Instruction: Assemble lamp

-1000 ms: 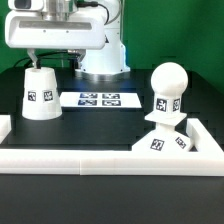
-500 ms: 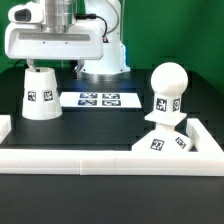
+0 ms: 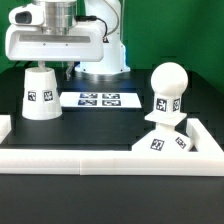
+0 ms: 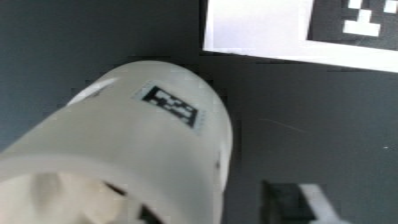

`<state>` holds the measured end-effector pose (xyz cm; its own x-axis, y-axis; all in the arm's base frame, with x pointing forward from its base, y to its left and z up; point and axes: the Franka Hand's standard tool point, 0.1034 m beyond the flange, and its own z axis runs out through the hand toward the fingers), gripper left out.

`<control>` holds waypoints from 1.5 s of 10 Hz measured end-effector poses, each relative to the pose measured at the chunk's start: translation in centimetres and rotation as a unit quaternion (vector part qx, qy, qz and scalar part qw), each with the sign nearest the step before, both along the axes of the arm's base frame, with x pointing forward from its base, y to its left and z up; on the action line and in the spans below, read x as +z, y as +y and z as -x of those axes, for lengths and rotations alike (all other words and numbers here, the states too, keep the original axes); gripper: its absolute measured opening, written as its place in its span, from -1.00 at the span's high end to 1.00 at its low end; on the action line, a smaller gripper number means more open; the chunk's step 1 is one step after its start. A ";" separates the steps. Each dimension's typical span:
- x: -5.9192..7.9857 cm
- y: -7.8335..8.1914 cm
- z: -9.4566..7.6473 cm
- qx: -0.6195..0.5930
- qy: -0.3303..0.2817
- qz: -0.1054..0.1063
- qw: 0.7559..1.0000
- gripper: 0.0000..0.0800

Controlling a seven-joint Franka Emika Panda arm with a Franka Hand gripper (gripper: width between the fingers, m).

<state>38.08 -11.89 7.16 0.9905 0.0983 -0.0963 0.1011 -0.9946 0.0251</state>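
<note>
The white cone shade (image 3: 40,93) stands on the black table at the exterior view's left, a tag on its side. It fills much of the wrist view (image 4: 151,130). My gripper (image 3: 45,68) is closing on it, fingers straddling the wall of its narrow top. One dark finger (image 4: 288,203) shows beside the shade in the wrist view; the other is hidden. The round bulb (image 3: 168,84) stands on its stem on the square base (image 3: 164,142) at the exterior view's right.
The marker board (image 3: 98,99) lies flat behind the shade and shows in the wrist view (image 4: 302,30). White border rails run along the front (image 3: 100,162) and up the right side (image 3: 206,136). The robot's white base (image 3: 100,55) stands at the back.
My gripper has come down a little over the shade's top and begun to close. The shade, bulb and base have not moved.
</note>
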 end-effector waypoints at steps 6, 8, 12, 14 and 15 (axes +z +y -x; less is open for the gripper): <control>0.1 0.0 -0.1 0.001 -0.001 0.000 1.000 0.89; 0.7 1.0 -0.5 0.001 0.001 -0.002 1.000 0.89; 4.7 5.5 -3.6 0.007 -0.003 -0.030 1.000 0.89; 6.3 7.9 -5.6 0.023 -0.015 -0.038 0.999 0.89; 6.8 9.1 -6.4 0.024 -0.022 -0.039 0.999 0.89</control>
